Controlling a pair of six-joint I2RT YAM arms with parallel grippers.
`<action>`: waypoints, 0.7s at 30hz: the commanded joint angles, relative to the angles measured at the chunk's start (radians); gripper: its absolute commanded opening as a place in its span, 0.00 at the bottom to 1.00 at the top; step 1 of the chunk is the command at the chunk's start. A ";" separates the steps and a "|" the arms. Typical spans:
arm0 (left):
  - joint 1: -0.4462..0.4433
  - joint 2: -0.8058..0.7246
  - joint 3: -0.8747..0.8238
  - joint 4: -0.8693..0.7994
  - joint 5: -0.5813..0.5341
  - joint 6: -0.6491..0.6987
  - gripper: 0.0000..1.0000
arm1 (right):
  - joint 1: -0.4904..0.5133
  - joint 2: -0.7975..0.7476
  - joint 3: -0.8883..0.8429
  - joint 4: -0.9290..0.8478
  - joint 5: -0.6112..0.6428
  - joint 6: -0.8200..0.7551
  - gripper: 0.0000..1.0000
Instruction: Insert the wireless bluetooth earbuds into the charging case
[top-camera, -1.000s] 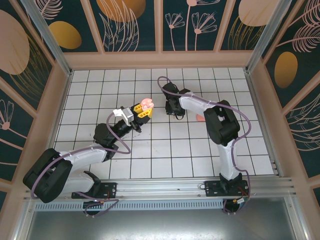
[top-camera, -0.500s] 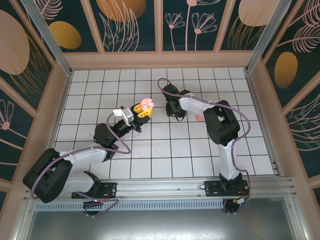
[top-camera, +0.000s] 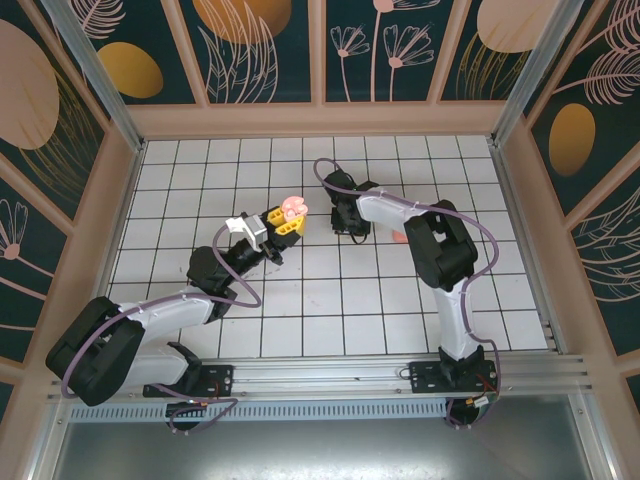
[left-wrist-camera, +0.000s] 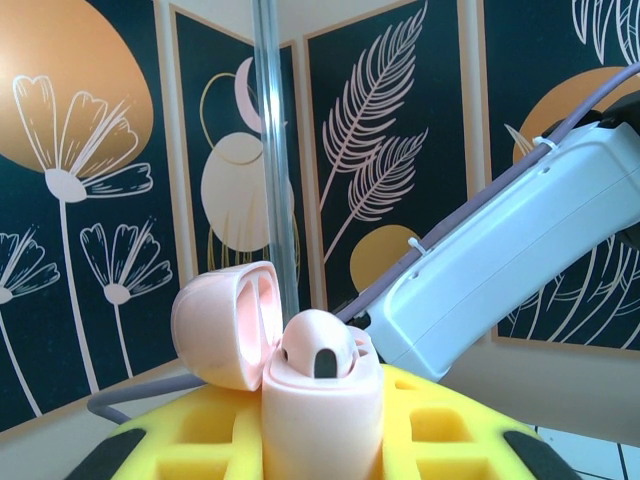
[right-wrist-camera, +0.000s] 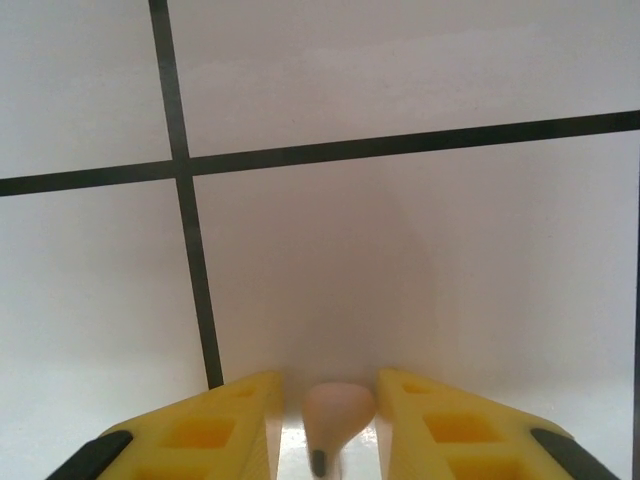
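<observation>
The right gripper (right-wrist-camera: 333, 402) points down at the white tiled table (right-wrist-camera: 430, 70), its yellow fingers (right-wrist-camera: 205, 430) drawn in to a narrow gap around a pale pink earbud (right-wrist-camera: 337, 410). The bud seems to meet the finger on one side, with a thin sliver of tile showing on the other, so I cannot tell whether the jaws have a grip on it. Its long axis runs along the fingers rather than across them: the rounded head lies toward the tips and the stem, with its dark end, points back toward the wrist. The pads would therefore close on the head from both sides. In the top view the right gripper (top-camera: 347, 225) stands near the middle of the table. The pink charging case (top-camera: 293, 208) is close by on its left, raised off the tiles in the left gripper (top-camera: 283, 222). The left wrist view shows the left gripper's yellow fingers (left-wrist-camera: 455, 430) clamped on the body of the case (left-wrist-camera: 320, 410), which is upright with its lid (left-wrist-camera: 225, 325) hinged open to one side. What looks like one bud (left-wrist-camera: 318, 350) is seated in the mouth. The right arm is the nearer one to the loose bud, and judging by the layout, the move ahead is a lift, then a short carry leftward to the case.
</observation>
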 joint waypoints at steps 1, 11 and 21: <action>-0.007 -0.006 0.027 0.046 0.017 -0.015 0.00 | 0.009 0.031 -0.005 -0.005 -0.002 0.001 0.29; -0.007 -0.012 0.030 0.031 0.020 -0.015 0.00 | 0.006 0.018 -0.010 0.010 0.007 -0.031 0.19; -0.007 -0.038 0.039 -0.005 0.028 -0.004 0.00 | 0.003 -0.214 -0.143 0.152 0.019 -0.063 0.14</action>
